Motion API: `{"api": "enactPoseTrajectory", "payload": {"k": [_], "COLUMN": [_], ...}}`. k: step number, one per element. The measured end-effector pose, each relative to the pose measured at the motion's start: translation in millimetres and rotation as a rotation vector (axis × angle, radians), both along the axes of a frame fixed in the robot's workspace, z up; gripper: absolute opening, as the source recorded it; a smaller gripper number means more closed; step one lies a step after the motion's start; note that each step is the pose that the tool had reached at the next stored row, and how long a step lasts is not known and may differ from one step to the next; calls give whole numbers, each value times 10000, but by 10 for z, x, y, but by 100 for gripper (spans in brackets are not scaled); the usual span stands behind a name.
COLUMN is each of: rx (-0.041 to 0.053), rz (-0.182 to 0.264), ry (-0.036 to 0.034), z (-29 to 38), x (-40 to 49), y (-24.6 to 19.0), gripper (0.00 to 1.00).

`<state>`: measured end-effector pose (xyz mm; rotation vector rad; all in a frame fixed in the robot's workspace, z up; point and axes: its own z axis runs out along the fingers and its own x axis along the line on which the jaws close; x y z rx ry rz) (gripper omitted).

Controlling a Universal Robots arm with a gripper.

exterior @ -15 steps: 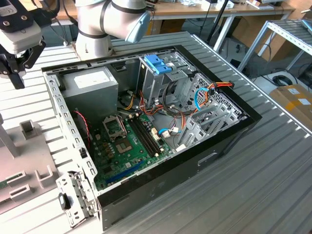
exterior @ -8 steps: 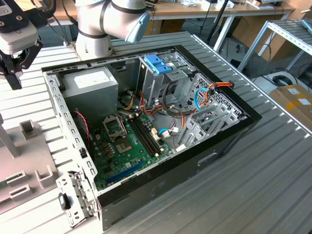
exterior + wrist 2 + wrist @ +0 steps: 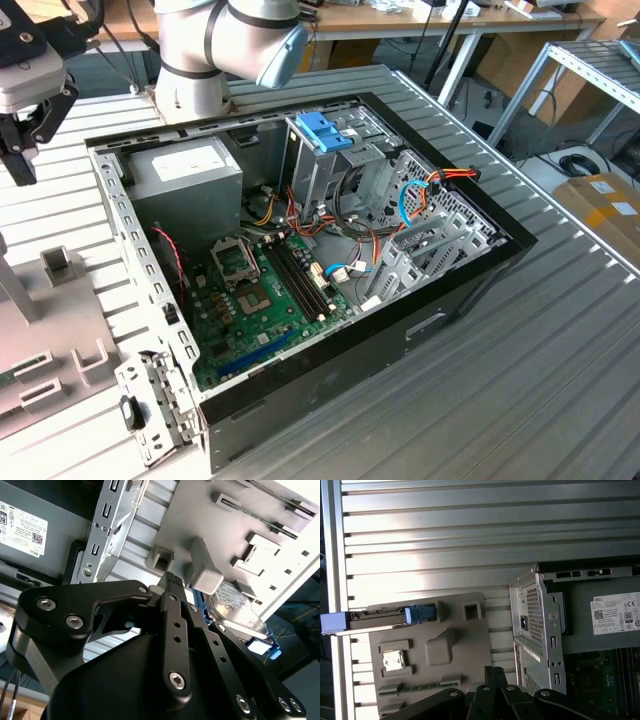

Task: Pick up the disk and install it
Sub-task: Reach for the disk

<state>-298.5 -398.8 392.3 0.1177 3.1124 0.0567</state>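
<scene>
The disk (image 3: 234,604) is a silver hard drive with a white label and a blue carrier frame. It stands on edge in a slot of the grey fixture plate (image 3: 451,614). In the first wrist view the disk (image 3: 375,615) is seen edge-on, with a blue tab at each end. My gripper (image 3: 22,165) hangs at the exterior view's far left, above that plate and outside the computer case (image 3: 300,360). In both wrist views its black fingers meet at the tips, with nothing between them (image 3: 173,578) (image 3: 493,671). The tips are above the plate's blocks, a short way from the disk.
The open case holds a green motherboard (image 3: 265,300), a grey power-supply box (image 3: 185,165) and a tall metal drive cage with a blue clip (image 3: 325,130) among loose cables. The slatted metal table (image 3: 520,380) extends to the exterior view's right. The arm's base (image 3: 195,60) stands behind the case.
</scene>
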Motion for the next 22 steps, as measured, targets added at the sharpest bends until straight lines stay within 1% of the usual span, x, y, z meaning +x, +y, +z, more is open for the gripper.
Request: {"api": "enactPoseTrajectory", "payload": {"k": [3, 15, 22], "rx": [0, 0, 0], "rz": [-1, -1, -1], "ry": [0, 0, 0], "z": [0, 0, 0], "x": [-30, -98, -158], "y": [0, 0, 0], "gripper": [10, 10, 10]}}
